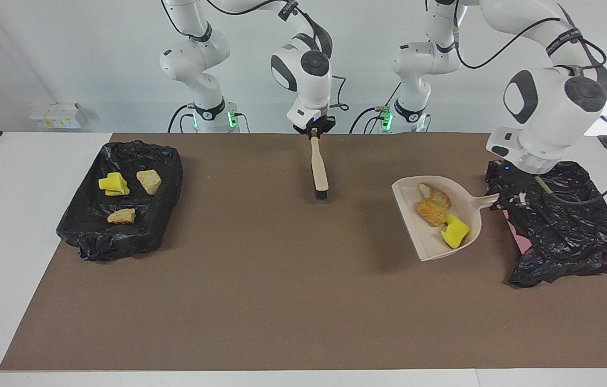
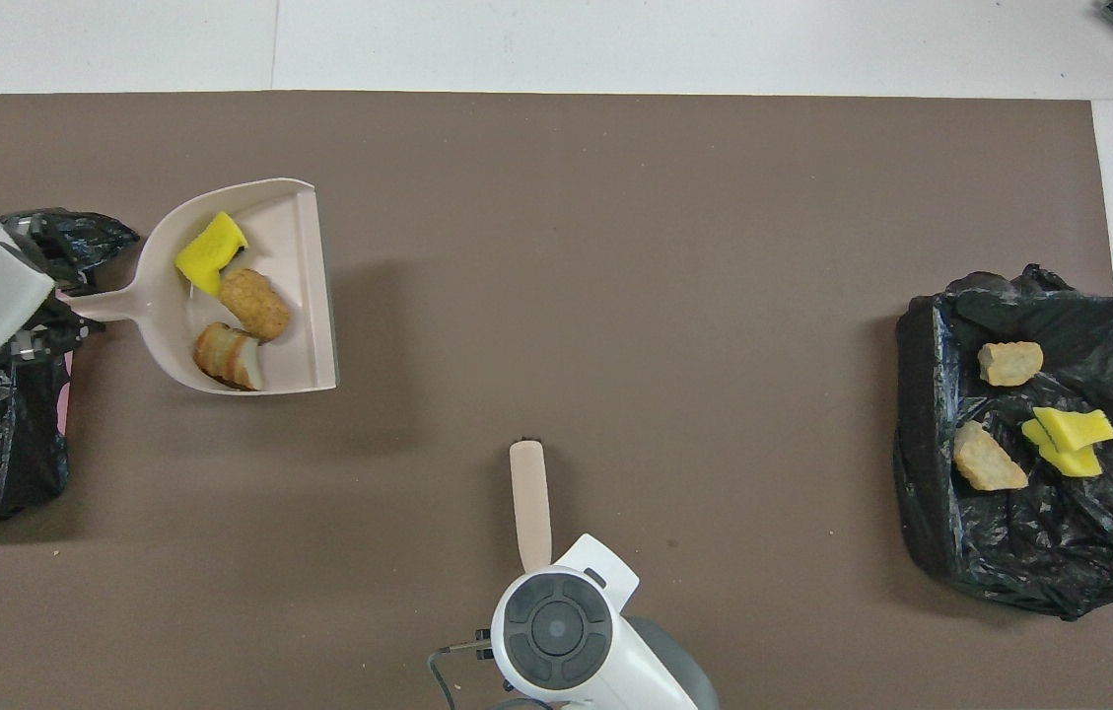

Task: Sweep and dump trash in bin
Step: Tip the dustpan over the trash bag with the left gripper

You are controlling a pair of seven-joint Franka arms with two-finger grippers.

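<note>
Your left end effector [image 1: 499,198] is clamped on the dustpan [image 1: 435,244] handle, raised beside the black-lined bin [image 1: 566,226] at the left arm's end of the bench, trash [image 1: 432,212] inside. Your right end effector [image 1: 314,131], clamped on the brush [image 1: 318,172], hangs over the mat [image 1: 281,295].

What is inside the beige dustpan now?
The dustpan holds three pieces of trash: a yellow sponge chunk and two brown bread lumps. One lump partly covers the other; anything under them is hidden.
</note>
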